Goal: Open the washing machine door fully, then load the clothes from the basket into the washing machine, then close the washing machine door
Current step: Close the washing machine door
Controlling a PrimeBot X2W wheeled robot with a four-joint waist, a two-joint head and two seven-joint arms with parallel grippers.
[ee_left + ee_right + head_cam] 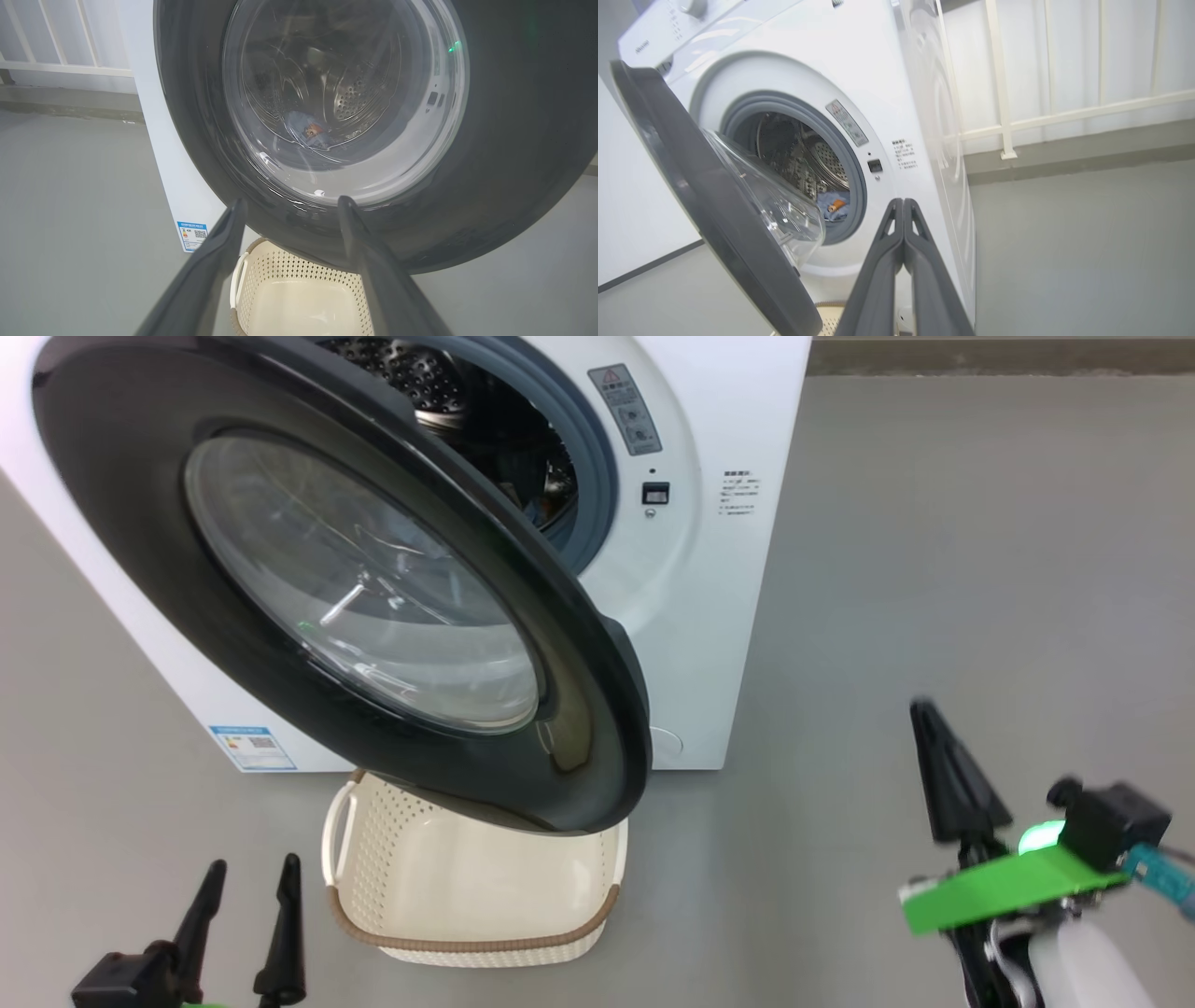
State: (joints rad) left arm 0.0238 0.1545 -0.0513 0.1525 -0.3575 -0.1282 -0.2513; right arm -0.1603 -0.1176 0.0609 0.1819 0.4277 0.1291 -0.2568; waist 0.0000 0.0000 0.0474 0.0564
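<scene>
basket at bottom centre of head view looks empty, and in right wrist view we see the clothes lying low in the drum. so we judge loading done; step in hand is closing the washing machine door. door stands swung out part way, hinge side at upper left of frame, free edge at lower centre, overhanging the back of the basket. touching it or just above, we can't tell. washing machine sits across the top of the frame. left gripper at lower left, jaws spread wide, holding nothing, fingers pointing up at the door's lower rim. right gripper at lower right, jaws pressed together with nothing between them, well apart from the door. next move, we reckon: push on the outer black rim near the free edge, swinging it toward the gasket until it latches. open floor at right gives the right arm room. left side is tighter, door and basket near. risk: lower rim dragging the basket.
</scene>
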